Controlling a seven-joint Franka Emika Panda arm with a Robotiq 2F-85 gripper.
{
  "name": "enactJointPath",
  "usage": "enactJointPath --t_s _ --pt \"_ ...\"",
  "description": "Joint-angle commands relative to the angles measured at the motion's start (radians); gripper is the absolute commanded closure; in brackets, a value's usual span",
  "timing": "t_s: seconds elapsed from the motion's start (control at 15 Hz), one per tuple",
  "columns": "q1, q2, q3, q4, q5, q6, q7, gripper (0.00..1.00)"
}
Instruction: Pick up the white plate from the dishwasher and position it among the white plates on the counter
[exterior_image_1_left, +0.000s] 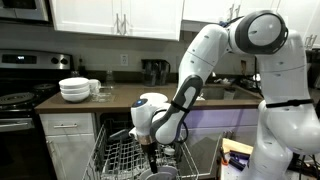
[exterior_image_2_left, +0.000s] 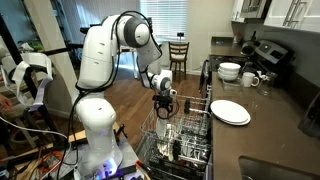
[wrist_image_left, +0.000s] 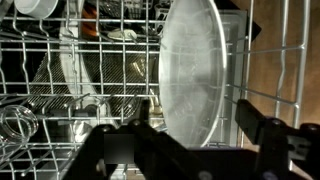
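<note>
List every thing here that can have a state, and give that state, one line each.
Dishwasher: open, rack pulled out.
White plate in the rack: upright on edge, not yet lifted.
White plates on the counter: lying flat.
White bowls: stacked on the counter.
Gripper: open, jaws on either side of the upright plate.

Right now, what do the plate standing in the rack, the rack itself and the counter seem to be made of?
Plate: likely glazed ceramic, white with a soft sheen. Rack: coated metal wire, thin grey rods. Counter: dark brown, smooth; laminate or stone, unclear.
</note>
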Motion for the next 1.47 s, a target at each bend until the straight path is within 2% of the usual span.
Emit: enactJointPath --t_s 0.0,0.13,0.33,0.4,0.47,0.6,0.67,0.8,0.87,0.93,1.0,1.07,1.2,1.4 --pt "0.005 0.037 -0.013 0.001 -0.022 0.062 0.018 0.44" --pt "-0.001 0.047 -0.012 0.002 -0.009 0.067 0.011 0.58" --pt "-0.004 0.047 -0.009 0.002 -0.003 0.063 0.004 0.65" --pt "-0.005 0.044 -0.007 0.002 -0.001 0.061 0.003 0.63" --pt "-0.005 0.040 -0.006 0.001 0.000 0.058 0.001 0.53" --pt "-0.006 0.036 -0.007 0.000 -0.001 0.055 0.001 0.55" --pt "-0.006 0.035 -0.007 0.000 -0.001 0.053 0.000 0.47" --pt "-0.005 0.032 -0.007 -0.001 -0.002 0.049 0.000 0.39" --pt "-0.006 0.030 -0.008 -0.002 -0.002 0.049 0.000 0.47" --pt "-0.006 0.029 -0.007 -0.003 -0.001 0.050 -0.002 0.61" --pt "-0.006 0.028 -0.007 -0.003 0.000 0.048 -0.001 0.66" --pt "-0.006 0.025 -0.007 -0.004 0.000 0.046 -0.001 0.62" --pt "-0.006 0.017 -0.007 -0.005 -0.001 0.042 -0.001 0.84" --pt "-0.003 0.004 -0.009 -0.005 -0.005 0.030 0.002 0.70"
